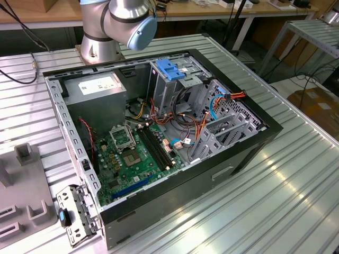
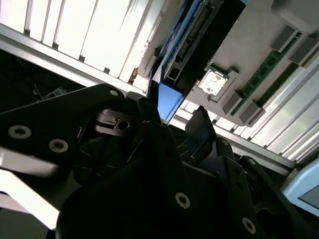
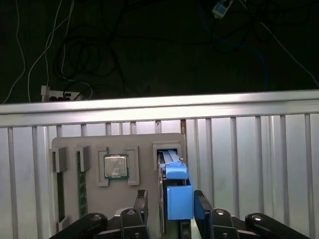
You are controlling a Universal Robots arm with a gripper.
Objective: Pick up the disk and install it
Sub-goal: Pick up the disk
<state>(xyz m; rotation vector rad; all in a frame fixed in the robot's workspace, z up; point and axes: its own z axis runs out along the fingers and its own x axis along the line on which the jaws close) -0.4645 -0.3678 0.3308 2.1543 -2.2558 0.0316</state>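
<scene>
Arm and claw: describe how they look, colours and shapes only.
The arm is silver-grey metal, built of thick cylindrical sections, with a pale blue round cap on one joint. The claw is matte black, with two flat, tapering fingers on chunky black links fastened by round silver screw heads.

A ribbed aluminium table (image 3: 249, 164) carries a grey fixture plate (image 3: 99, 142) that sits near the table's far edge. The disk (image 3: 175, 172) stands on edge in a slot along one side edge of the plate, with its blue plastic rail (image 3: 179, 201) facing the camera. The gripper (image 3: 172, 205) straddles it with parted black fingers (image 3: 199, 201): one is just beside the rail, the other slightly apart from the disk. A processor chip (image 3: 115, 166) lies in a recess at the plate's middle. A memory stick (image 3: 82, 186) lies near the opposite side edge. Beyond the table, cables (image 3: 89, 55) and a power strip (image 3: 60, 93) lie on a dark floor.
</scene>
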